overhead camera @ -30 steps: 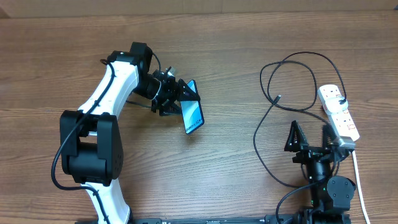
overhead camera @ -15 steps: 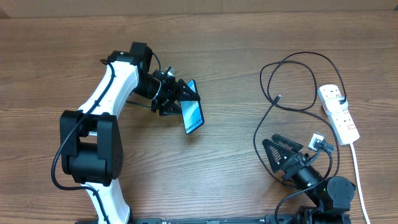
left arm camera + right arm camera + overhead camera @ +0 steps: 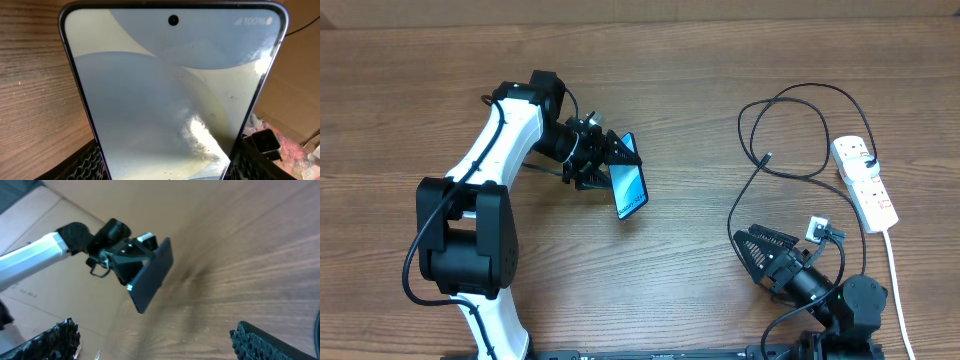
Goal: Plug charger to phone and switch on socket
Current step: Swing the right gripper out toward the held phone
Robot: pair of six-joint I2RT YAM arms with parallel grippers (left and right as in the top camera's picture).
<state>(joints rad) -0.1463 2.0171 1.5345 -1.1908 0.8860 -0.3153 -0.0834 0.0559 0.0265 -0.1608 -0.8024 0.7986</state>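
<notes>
1. The phone [image 3: 630,187] is off the table [image 3: 680,60], left of centre and nearer the far edge; the left gripper [image 3: 612,163] is clenched on its lower end, screen tilted down; in the left wrist view the glass fills the frame between the fingers.
2. The right gripper [image 3: 748,255] hangs near the front-right corner, jaws spread wide and empty, facing the phone.
3. The charger [image 3: 731,222] lies in loose loops on the right side of the table; its connector tip [image 3: 767,157] rests free on the wood, apart from the phone and the right gripper.
4. The socket [image 3: 865,185] lies along the right edge; I cannot tell the position of its red switches.
5. The cable is probably light and floppy; pinched far from the tip, it would likely droop and twist; the better hold is probably just behind the connector, on the stiff moulded part.
6. The phone is rigid, smooth and likely slippery; its glass is fragile, so a firm grip on the edges looks safer than pressure on the screen.
</notes>
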